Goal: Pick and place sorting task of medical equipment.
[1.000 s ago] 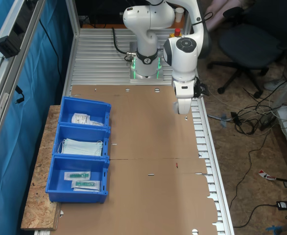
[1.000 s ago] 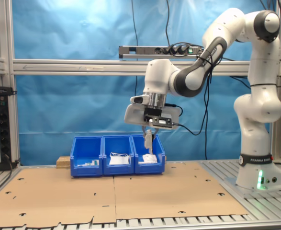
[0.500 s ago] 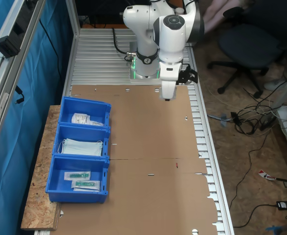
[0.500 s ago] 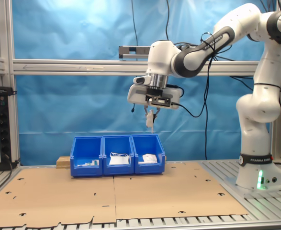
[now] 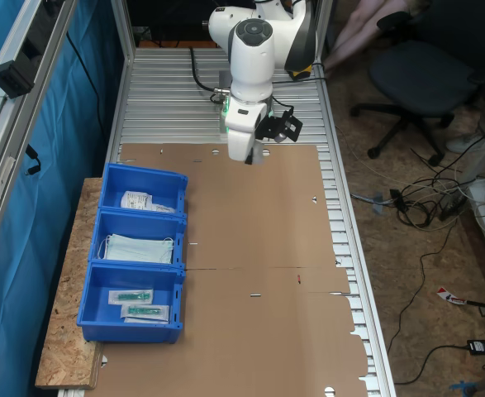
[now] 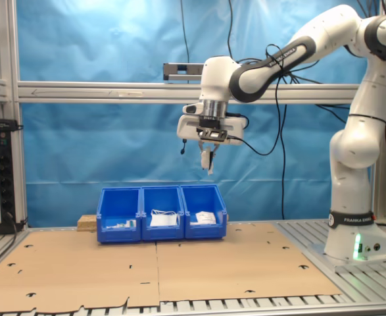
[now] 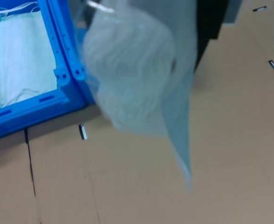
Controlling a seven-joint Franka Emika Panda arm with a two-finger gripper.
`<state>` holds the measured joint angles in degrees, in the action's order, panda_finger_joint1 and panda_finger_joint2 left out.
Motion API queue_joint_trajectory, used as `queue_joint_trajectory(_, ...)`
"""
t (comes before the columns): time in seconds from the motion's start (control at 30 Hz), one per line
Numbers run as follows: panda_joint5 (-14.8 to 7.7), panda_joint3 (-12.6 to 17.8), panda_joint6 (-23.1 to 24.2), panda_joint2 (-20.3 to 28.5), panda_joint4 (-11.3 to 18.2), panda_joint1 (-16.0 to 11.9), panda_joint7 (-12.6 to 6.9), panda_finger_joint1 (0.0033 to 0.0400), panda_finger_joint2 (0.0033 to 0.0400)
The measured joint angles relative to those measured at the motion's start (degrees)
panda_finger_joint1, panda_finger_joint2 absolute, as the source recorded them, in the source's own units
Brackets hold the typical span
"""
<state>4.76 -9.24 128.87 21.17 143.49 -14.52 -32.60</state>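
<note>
Below the gripper hangs the white sachet, pinched between closed fingers, long axis downward | blue bins lie lower, toward the blue curtain | sachet bin nearest.

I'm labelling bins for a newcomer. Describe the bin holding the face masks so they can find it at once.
Find the row of three blue bins along the brown cardboard's edge, next to the blue curtain. The mask bin is the middle one, holding pale blue face masks. Its neighbours differ: one holds clear packets with teal-green items, the other small white sachets.
</note>
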Motion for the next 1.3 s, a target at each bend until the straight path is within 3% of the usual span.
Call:
queue_joint_trajectory(0.47,0.0,1.0,-1.5,0.0,-0.1,-7.5,-2.98,0.0061,0.0061)
queue_joint_trajectory(1.3,0.0,3.6,-2.1,-0.5,-2.4,-12.5,-6.23,0.0061,0.0061)
